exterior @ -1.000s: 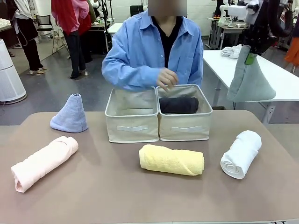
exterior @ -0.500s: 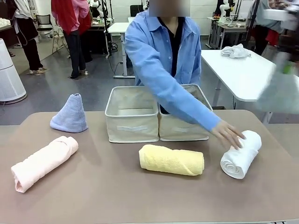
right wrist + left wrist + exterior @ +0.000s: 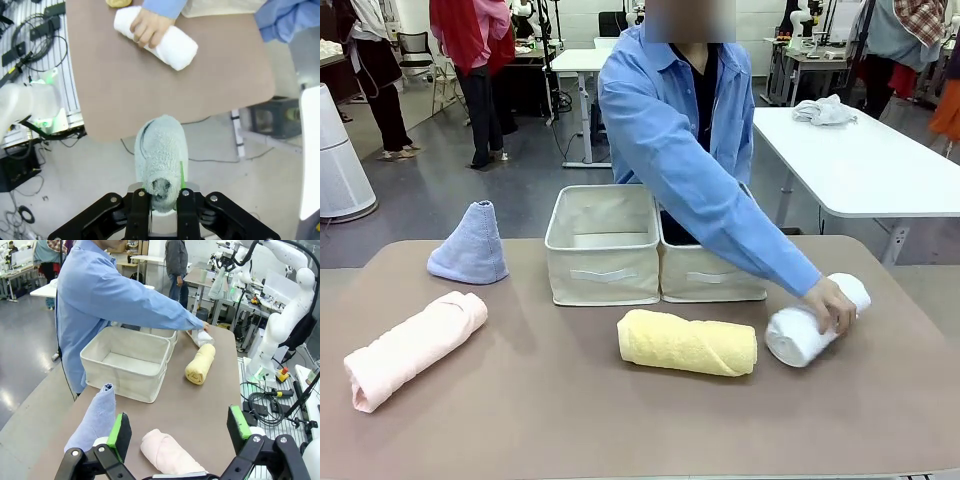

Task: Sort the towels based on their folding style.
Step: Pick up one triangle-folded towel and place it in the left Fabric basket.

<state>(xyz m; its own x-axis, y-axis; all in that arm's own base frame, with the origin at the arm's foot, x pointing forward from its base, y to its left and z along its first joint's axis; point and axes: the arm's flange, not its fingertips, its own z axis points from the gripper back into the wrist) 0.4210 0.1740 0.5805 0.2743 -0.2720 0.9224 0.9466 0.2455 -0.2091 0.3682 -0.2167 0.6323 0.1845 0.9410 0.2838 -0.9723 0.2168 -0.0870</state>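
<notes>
- One brown table [image 3: 620,430] is shared with the person, and all the sorting is laid out on it.
- Two beige containers are set side by side at the far middle, judged to be one for each folding style. The left bin [image 3: 603,250] is seen bare inside, while the inside of the right bin [image 3: 712,280] is hidden by the person's sleeve [image 3: 720,200].
- The sleeve is stretched across the right bin, and the hand [image 3: 832,305] is laid on the white roll [image 3: 795,338] at the right, so that side is judged blocked for any reach.
- The pink roll [image 3: 412,348] is laid at the near left and the yellow roll [image 3: 687,343] at the near middle, just in front of the bins. Neither is touched.
- The blue cone [image 3: 470,245] is stood upright at the far left, apart from the bins.
- The grey-green cone [image 3: 160,150] is pinched at its tip by the closed right gripper [image 3: 161,197]. It is hung beyond the table's right edge, over the floor, probably to be brought in once the way is free.
- The left gripper [image 3: 179,429] is spread wide and empty above the left end, near the pink roll and the blue cone.
</notes>
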